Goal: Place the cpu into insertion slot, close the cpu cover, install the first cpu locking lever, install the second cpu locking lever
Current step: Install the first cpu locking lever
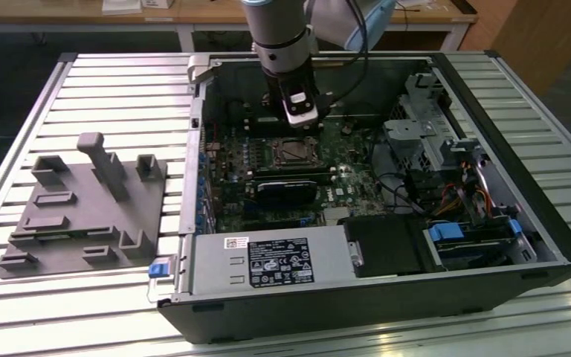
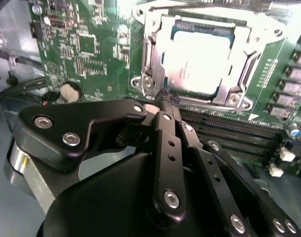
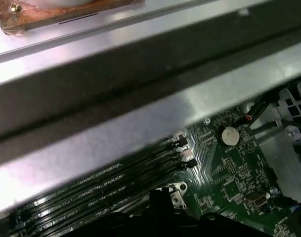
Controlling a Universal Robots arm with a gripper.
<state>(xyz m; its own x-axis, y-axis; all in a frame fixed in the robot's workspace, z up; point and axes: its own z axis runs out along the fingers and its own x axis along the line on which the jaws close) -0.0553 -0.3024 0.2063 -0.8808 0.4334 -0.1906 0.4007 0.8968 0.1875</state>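
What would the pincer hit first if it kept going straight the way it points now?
Probably the cpu cover over the cpu: in the second wrist view the shut pincer points at the frame's near edge. Depth is unclear, so the memory slots beside it are possible.

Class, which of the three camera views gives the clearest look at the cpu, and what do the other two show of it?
The second wrist view: the cpu sits large and bright inside the cpu cover. In the exterior view the socket area is small, below the gripper. The first wrist view shows green board and memory slots instead.
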